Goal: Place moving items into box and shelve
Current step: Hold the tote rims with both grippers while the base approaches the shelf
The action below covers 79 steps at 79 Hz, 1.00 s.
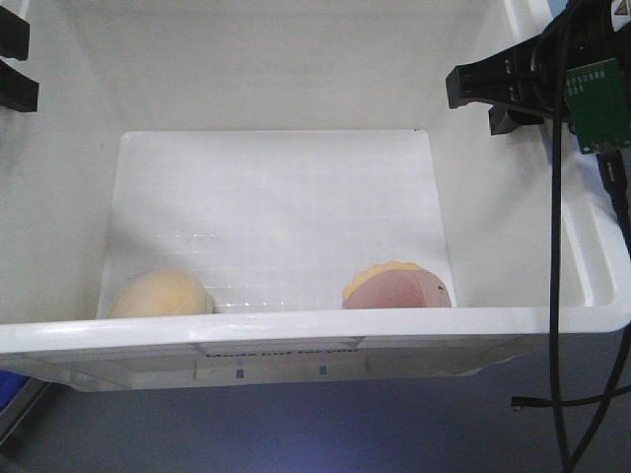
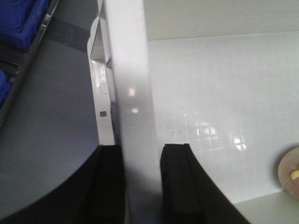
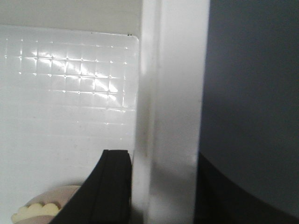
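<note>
The white box fills the front view, its near rim low in the frame. Inside, against the near wall, lie the cream-yellow bun at the left and the pinkish-brown ball with the yellow scalloped rim at the right. My left gripper is shut on the box's left wall, one finger on each side. My right gripper is shut on the right wall in the same way. The ball also shows in the left wrist view and the right wrist view.
Blue plastic bins sit on a metal shelf rail to the left of the box. A bit of blue shows at lower left. Black cables and a green circuit board hang at the right. Grey floor lies below.
</note>
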Motion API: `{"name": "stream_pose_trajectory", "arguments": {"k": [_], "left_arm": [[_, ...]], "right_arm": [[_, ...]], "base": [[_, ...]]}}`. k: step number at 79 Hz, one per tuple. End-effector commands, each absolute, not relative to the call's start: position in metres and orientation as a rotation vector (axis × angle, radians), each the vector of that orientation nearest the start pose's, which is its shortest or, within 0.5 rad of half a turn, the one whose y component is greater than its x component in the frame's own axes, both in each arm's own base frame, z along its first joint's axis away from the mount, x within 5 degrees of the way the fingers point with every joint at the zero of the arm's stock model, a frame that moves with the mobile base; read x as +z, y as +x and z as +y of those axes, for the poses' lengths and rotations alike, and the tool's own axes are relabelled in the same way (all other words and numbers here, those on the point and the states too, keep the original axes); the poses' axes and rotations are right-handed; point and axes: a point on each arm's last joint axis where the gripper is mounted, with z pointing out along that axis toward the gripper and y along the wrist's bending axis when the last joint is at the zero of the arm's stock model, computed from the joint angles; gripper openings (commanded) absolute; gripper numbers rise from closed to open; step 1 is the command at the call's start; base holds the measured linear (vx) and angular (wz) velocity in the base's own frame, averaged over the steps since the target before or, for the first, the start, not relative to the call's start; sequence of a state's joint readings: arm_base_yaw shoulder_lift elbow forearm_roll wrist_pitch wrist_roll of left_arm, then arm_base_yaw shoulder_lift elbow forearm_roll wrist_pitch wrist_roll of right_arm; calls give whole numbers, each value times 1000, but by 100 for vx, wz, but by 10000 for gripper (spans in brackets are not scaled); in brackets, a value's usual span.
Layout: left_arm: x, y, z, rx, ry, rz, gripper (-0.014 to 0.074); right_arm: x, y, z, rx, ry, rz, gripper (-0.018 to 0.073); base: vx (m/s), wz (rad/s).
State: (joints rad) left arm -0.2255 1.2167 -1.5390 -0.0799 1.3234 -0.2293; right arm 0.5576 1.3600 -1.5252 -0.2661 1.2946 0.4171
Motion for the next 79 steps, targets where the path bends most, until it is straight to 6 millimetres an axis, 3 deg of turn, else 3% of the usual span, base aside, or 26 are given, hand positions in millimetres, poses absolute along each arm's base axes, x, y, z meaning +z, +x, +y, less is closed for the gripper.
{"name": "stream_pose_trajectory", "arguments": {"k": [1,79], "left_arm": [[473,197,-56,-355,17,2358,-6],[473,197,-56,-355,17,2358,-6]], "right_arm": [[442,230,109,-2,-182,2385,-6],[442,230,109,-2,-182,2385,-6]], "base": [[17,65],[14,60]]}}
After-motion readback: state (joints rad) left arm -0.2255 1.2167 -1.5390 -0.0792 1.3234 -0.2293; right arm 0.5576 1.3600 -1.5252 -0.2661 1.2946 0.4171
